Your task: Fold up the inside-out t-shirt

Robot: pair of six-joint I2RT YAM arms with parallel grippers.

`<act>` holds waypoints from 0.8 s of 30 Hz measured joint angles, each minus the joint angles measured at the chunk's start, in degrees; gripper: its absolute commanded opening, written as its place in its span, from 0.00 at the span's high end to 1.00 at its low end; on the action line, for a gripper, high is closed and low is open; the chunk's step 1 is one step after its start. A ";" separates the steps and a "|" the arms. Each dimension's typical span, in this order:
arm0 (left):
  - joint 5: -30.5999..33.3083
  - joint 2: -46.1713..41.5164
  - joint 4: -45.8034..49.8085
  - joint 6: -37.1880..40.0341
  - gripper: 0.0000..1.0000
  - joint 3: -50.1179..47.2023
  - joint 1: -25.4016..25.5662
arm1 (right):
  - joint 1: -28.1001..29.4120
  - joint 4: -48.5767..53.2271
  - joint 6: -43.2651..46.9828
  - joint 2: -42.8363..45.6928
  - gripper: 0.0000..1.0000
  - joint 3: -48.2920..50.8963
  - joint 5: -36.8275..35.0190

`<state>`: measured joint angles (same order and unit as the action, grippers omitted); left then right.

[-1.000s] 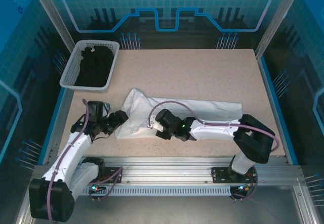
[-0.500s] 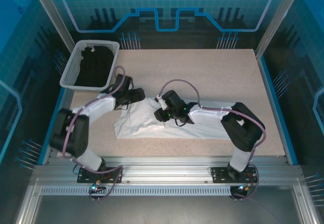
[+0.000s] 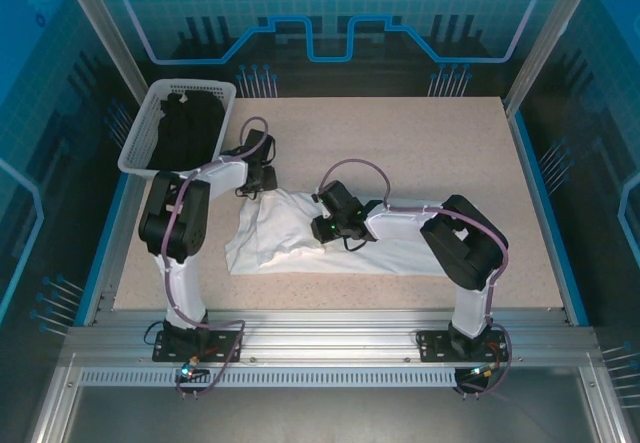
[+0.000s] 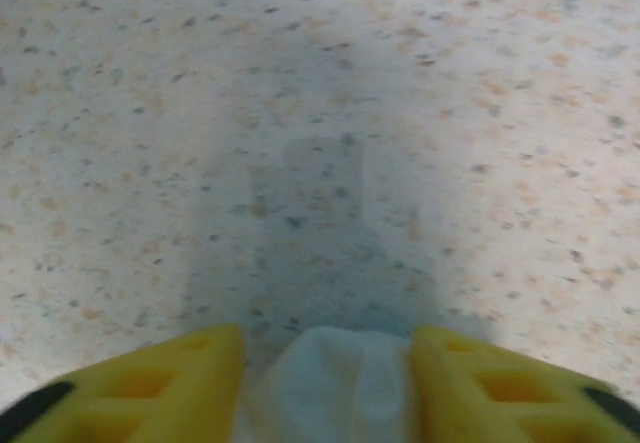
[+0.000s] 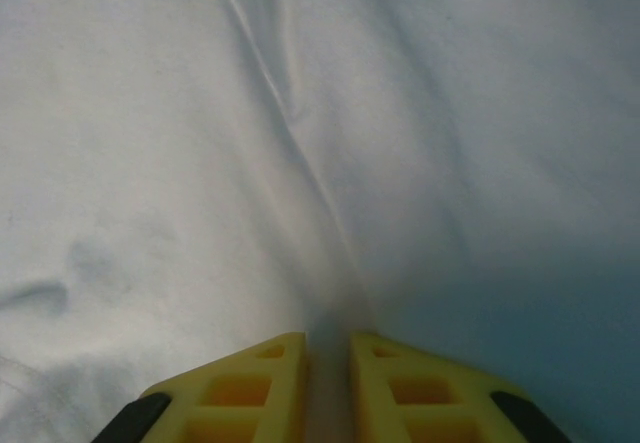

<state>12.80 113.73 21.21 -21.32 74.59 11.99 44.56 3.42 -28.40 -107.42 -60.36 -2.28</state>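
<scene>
two grippers on inside-out t-shirt [image 3: 290, 238], laid wrinkled across table [image 3: 420, 133] centre, 9 to 3 o'clock. left gripper [image 4: 328, 348] closing on bunched corner at shirt's 11 o'clock; right gripper [image 5: 328, 348] pinched on ridge mid-cloth. judged light, limp, slippery; corners best taken.

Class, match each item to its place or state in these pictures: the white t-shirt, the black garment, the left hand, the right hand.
Items:
1. white t-shirt
2. black garment
3. left hand
4. right hand

Places or states:
A. inside the basket
B. at the shirt's corner nearest the basket, cloth between its fingers
C. lying wrinkled on the table
D. over the shirt's middle, fingers nearly together on a fold

Pairs: 1-C, 2-A, 3-B, 4-D
</scene>
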 measured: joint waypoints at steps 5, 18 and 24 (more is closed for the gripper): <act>-2.84 0.02 -0.04 -1.46 0.63 -0.02 -5.11 | 0.00 0.70 -0.81 0.00 0.85 0.02 -0.50; -10.27 -13.73 -3.80 -5.49 0.26 -12.39 -6.95 | 0.00 2.36 -0.17 0.04 0.74 -0.52 -1.46; -16.90 -26.12 -8.24 -7.15 0.07 -24.94 -6.95 | 0.00 2.84 1.03 0.37 0.49 -1.16 -1.57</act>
<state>-4.10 87.61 12.97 -28.47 49.65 5.04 44.56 6.26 -27.38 -107.04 -61.52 -3.86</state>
